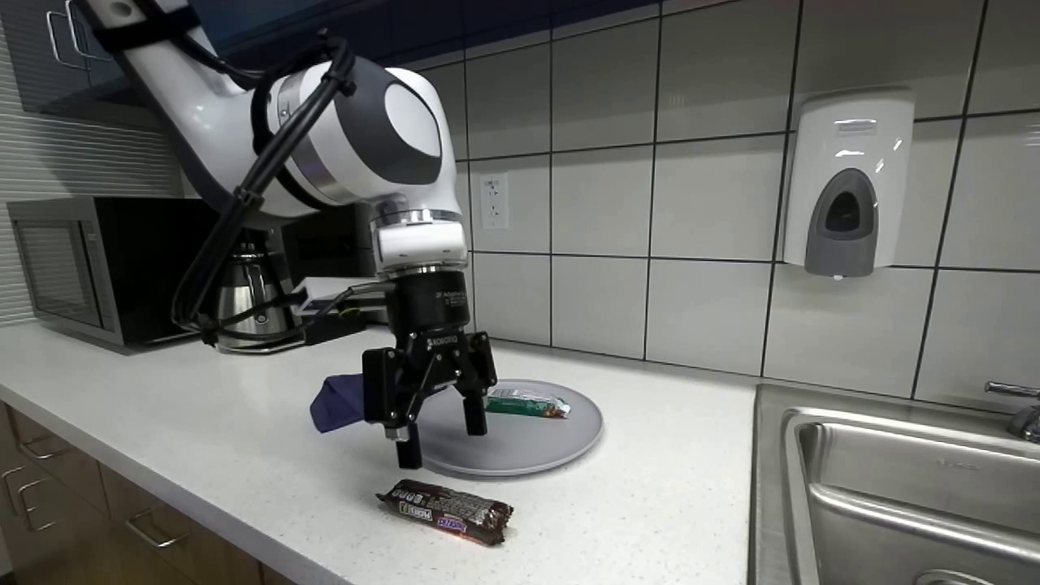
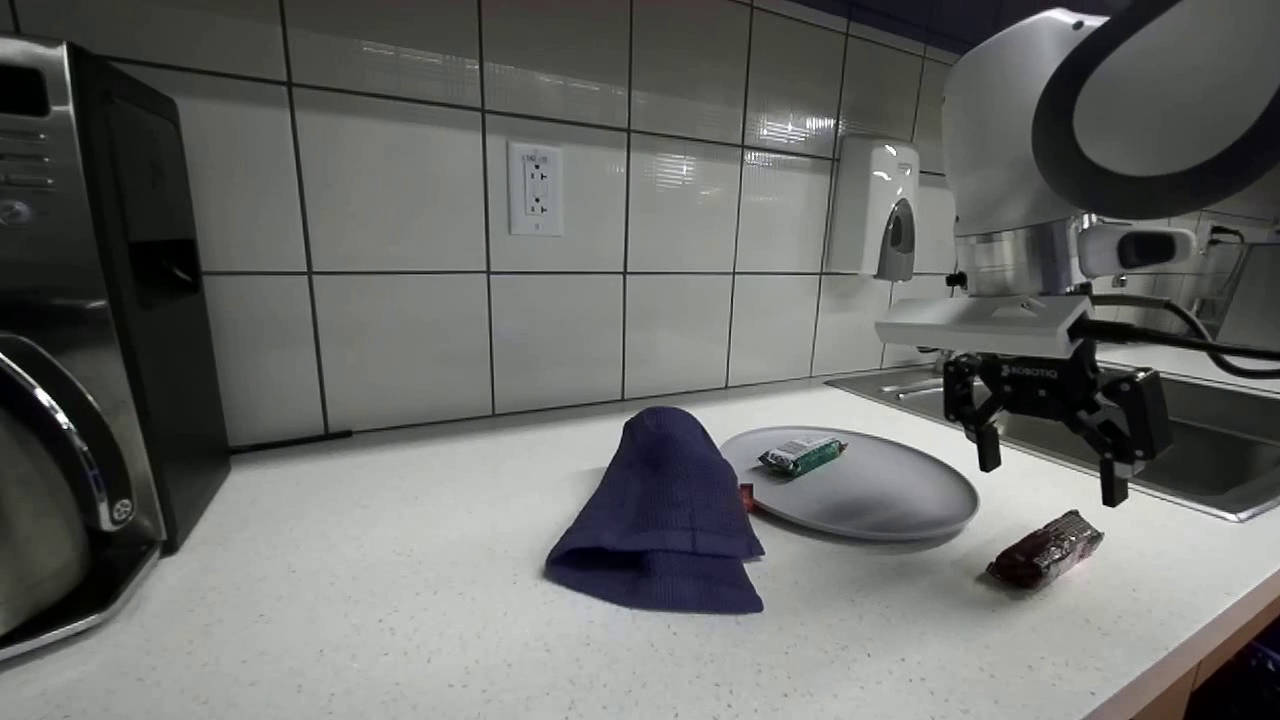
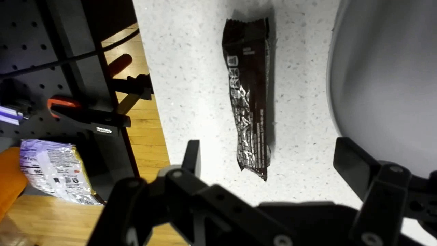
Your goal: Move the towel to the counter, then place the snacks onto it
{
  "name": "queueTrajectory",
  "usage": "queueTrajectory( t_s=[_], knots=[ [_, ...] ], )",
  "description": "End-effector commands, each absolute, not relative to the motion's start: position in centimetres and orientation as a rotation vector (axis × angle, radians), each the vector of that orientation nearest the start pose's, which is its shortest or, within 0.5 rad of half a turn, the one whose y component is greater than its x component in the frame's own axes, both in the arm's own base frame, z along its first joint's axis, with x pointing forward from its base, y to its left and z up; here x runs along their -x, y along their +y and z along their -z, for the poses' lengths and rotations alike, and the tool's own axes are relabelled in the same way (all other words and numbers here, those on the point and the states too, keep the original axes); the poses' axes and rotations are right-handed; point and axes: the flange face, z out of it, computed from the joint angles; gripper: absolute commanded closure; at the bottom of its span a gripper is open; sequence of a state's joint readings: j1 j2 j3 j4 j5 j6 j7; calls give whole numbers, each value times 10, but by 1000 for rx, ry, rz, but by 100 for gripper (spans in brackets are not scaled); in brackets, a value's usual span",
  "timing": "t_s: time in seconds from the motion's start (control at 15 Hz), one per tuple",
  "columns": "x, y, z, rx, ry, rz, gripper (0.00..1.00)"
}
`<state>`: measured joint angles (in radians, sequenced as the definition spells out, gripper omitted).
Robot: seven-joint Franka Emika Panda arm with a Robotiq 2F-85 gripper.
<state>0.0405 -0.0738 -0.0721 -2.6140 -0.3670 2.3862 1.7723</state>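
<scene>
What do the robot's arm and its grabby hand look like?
The rounded, glossy white arm has dark grey panels and black cables. The angular, jointed black gripper has two blocky fingers and ROBOTIQ in white letters.

the rear wall [image 1: 719, 203] is faced with large, pale, glossy tiles set in straight, dark grout lines, visible in both exterior views. wall-mounted fittings: a white power outlet [image 2: 536, 188] and a white soap dispenser [image 1: 849, 175] with a grey front, the latter above the steel sink [image 1: 770, 479]. upper left in an exterior view: dark wall cabinets [image 1: 41, 85] with bar handles, above a microwave [image 1: 106, 268]. lower left: brown base cabinets [image 1: 89, 528] with metal pulls. floor [image 3: 146, 136] in the wrist view: light wood planks. lighting: striped reflections [image 2: 790, 130] on the upper tiles.
</scene>
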Motion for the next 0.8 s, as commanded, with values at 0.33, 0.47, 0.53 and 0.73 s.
queueTrajectory(
  t_s=[0.33, 0.47, 0.53, 0.73],
  knots=[
    [-380, -31, -257, 2513, 2250, 94, 0],
    [-377, -33, -254, 2520, 2249, 81, 0],
    [-375, -34, -252, 2524, 2248, 74, 0],
    [-372, -36, -248, 2531, 2250, 56, 0]
  ],
)
